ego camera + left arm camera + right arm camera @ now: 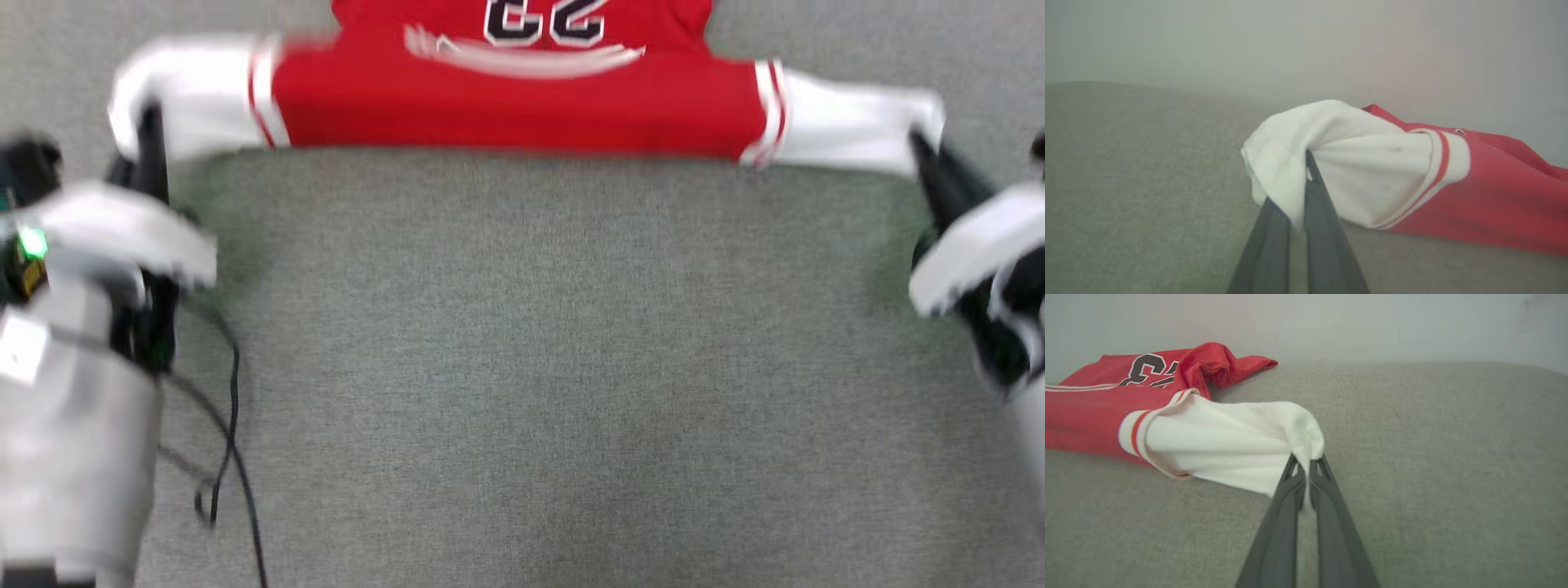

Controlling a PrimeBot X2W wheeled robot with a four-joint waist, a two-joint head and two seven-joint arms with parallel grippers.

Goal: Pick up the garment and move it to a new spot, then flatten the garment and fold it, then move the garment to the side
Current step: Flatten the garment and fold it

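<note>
Two grips on: your left pincer (1300, 192) and right pincer (1306, 465) each clamp a white sleeve of the shirt (522, 106), stretched across the far bench (522, 367); likely flattening, so next lower it taut, wrinkle-free.

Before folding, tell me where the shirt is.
Head view, top: the shirt is stretched across the grey surface, its sleeves pinched by the left gripper and right gripper.

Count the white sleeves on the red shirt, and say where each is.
2. The left sleeve is pinched in the shut left gripper; the right sleeve is pinched in the shut right gripper. Both stretch out from the shirt.
</note>
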